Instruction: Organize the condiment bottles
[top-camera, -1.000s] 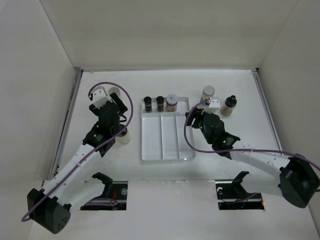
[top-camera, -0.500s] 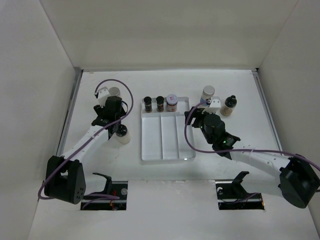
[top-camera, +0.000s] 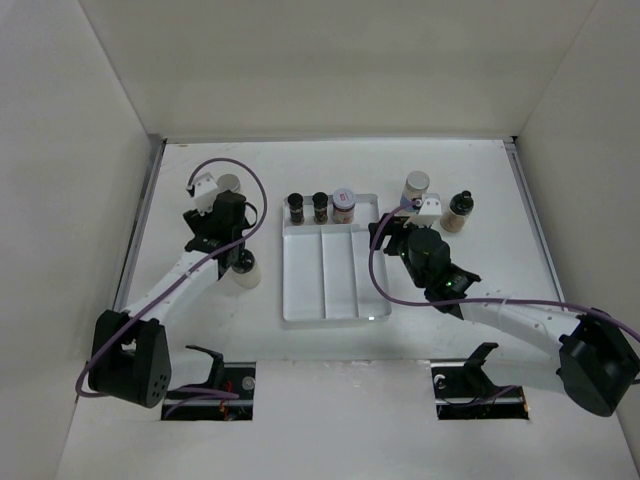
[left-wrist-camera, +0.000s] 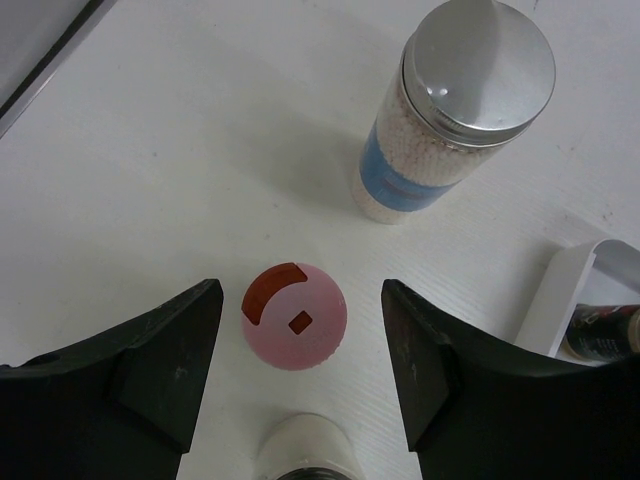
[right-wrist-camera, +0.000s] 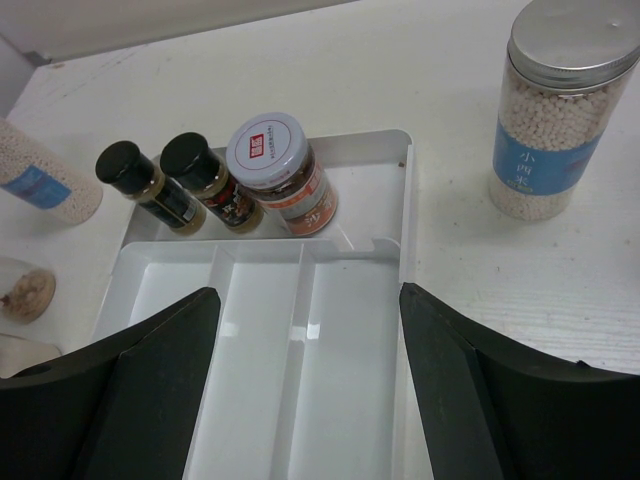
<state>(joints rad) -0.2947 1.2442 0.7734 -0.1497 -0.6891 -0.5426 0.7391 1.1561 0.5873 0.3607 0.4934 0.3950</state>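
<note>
Both claws spread wide, gripping nothing, bottles partly sorted.

The left claw hangs open around the pink-capped bottle, its fingers clear of it on either side. A grey-lidded cylinder stands nearby on the table. The right claw gapes above the white tray, whose far compartment holds two black-capped bottles and a white-lidded jar. The second cylinder stands outside the tray's right wall, near a small dark-capped bottle.

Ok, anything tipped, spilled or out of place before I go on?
Nothing stands out: everything is upright, nothing spilled. Three bottles stand in the far section of the tray; the pink-capped bottle sits between the open left fingers, touching neither.
</note>
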